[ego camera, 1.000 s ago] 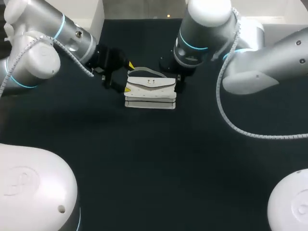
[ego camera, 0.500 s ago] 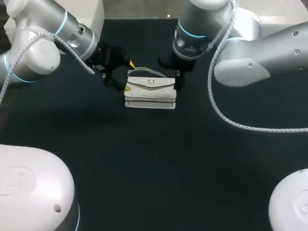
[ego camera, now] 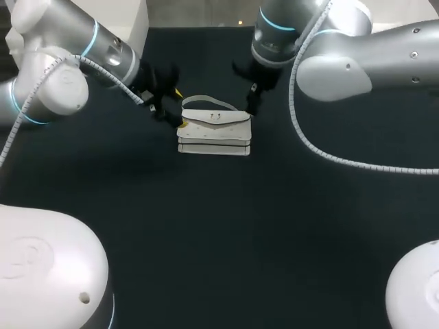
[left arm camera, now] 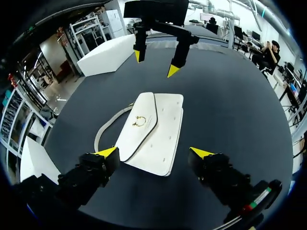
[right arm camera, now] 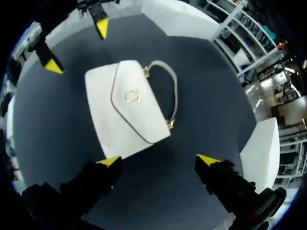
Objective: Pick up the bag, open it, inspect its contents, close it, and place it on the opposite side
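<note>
- Head view: the bag lies flat on the table, out toward 12 o'clock from the table's middle. Its flap is down and its strap loops off its far edge.
- The left gripper is at the bag's 9 o'clock and the right gripper is around its 1 o'clock. Both are close in, and neither is carrying anything.
- Left wrist view: the left gripper has its fingers spread wide, straddling the near end of the bag without clamping it. I can't tell if one tip brushes the corner.
- The gold clasp looks fastened. The right gripper hangs past the bag's far end, at this gripper's 12 o'clock, with its tips apart.
- Right wrist view: the right gripper is spread wide too and has nothing between its fingers. The bag is just ahead of it and the strap curls out to one side. The left gripper is beyond the bag.
- Progress, as I read it: basically nothing's done yet. The bag is on the table, shut and not gripped, so the pick-up, opening, look inside, closing and move to the other side are all still to do.
</note>
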Controlling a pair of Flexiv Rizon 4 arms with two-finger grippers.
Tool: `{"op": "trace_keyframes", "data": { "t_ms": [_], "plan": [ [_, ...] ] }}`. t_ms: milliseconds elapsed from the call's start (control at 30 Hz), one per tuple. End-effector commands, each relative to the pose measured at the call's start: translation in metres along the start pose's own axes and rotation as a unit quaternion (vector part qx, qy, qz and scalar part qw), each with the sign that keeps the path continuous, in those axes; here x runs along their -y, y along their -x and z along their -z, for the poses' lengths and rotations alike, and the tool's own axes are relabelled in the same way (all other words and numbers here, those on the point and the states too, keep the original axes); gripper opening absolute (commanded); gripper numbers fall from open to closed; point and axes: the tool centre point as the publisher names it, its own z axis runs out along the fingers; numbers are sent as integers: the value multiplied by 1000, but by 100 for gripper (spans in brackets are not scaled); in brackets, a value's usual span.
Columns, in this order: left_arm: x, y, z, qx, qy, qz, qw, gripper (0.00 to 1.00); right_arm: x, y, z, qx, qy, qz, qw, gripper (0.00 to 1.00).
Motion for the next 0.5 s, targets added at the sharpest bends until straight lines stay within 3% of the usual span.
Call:
{"op": "trace_keyframes", "data": {
  "t_ms": [33,500],
  "plan": [
    [1,-3,8,49,51,287,955,100,-9,9,2,-147,-95,-276,945,100],
    [-22,7,20,33,-17,515,856,100,13,17,-4,-238,-84,-475,843,100]
  ]
}}
